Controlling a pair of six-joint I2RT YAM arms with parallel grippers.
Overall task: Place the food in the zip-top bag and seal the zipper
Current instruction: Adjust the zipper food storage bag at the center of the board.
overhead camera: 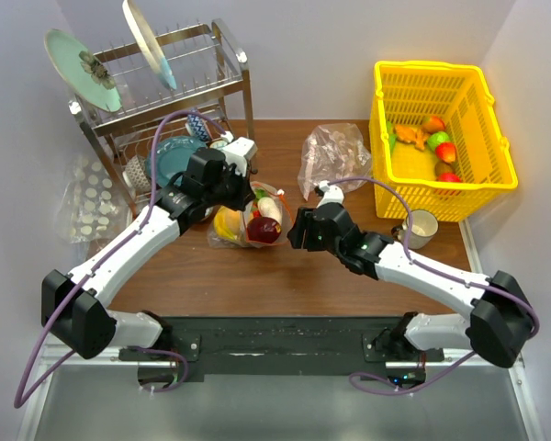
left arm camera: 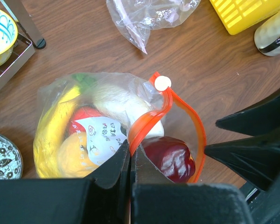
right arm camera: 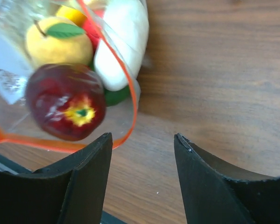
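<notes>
surface: wooden table point(overhead camera: 257, 285) | on it: zip-top bag point(overhead camera: 250, 220), crumpled clear bag point(overhead camera: 333, 156), yellow basket point(overhead camera: 432, 204), mug point(overhead camera: 421, 227), dish rack point(overhead camera: 249, 92)

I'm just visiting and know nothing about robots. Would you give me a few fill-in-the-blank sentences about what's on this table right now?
1. The left arm's fingers pinch the zip-top bag by its red-orange ____.
2. The right arm's fingers stand apart and hold ____.
3. The dark-red piece sits just inside the bag's mouth, which is ____, not sealed.
4. The basket at the back, holding more toy food, is ____ in colour.
Missing words: zipper; nothing; open; yellow.
</notes>
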